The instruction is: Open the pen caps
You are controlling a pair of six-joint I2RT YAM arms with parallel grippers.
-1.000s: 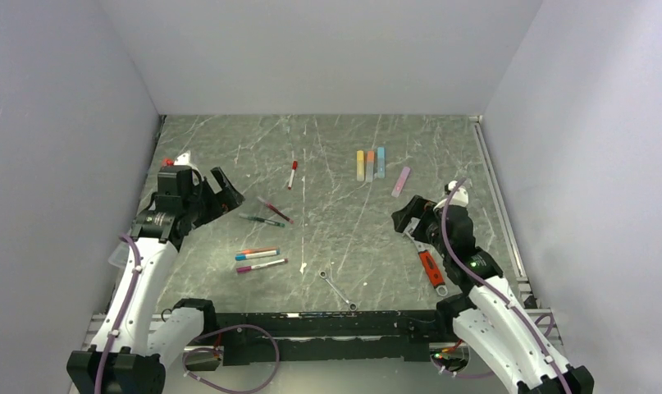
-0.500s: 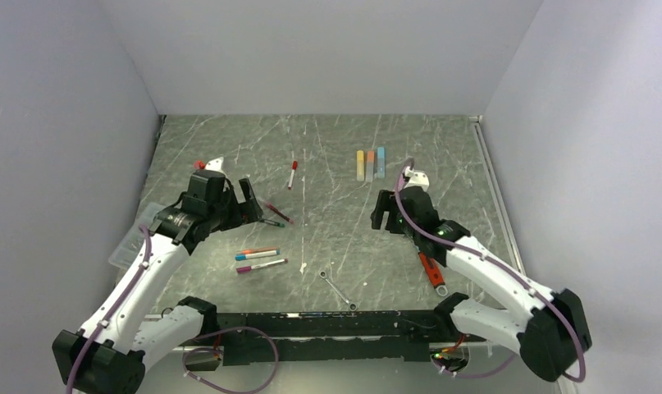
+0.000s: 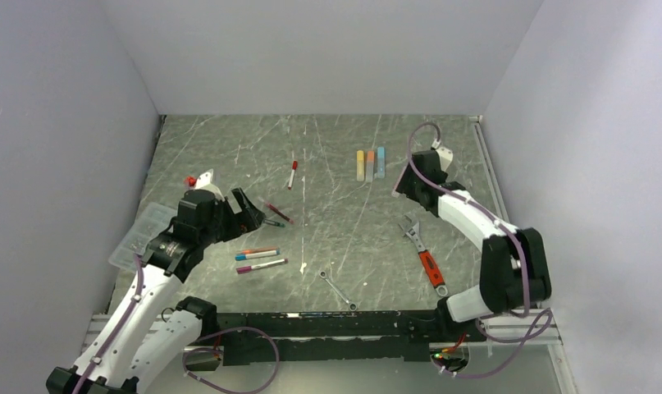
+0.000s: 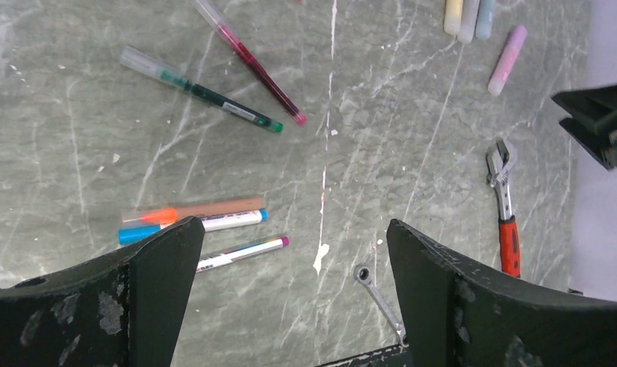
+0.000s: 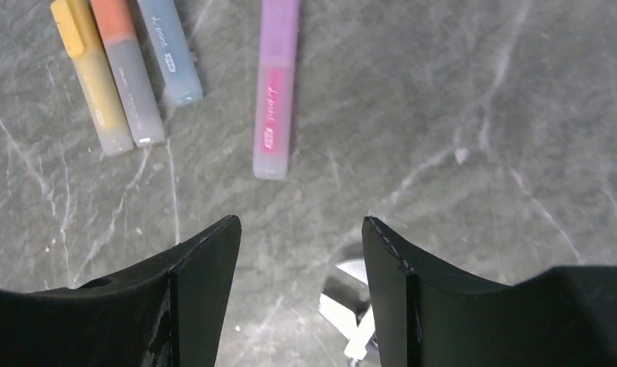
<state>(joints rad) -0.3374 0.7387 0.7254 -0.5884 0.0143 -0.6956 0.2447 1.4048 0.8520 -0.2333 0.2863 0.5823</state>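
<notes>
top view: the left gripper (image 3: 239,213) hangs released, jaws wide, over the marble tabletop (image 3: 335,222), just beside a green pen (image 3: 266,221) and a crimson pen (image 3: 276,210). three thin markers (image 3: 259,259) lie nearer the bases. the right gripper (image 3: 404,189) reaches out near three pastel highlighters (image 3: 370,164).

left wrist view: nothing sits between the spread fingers (image 4: 160,267). the three markers lie side by side at the left finger.

right wrist view: jaws apart, grasping nothing, above a pink highlighter (image 5: 274,92) with its lilac cap (image 5: 279,30) on. it lies apart from the yellow, orange-capped and blue ones.
</notes>
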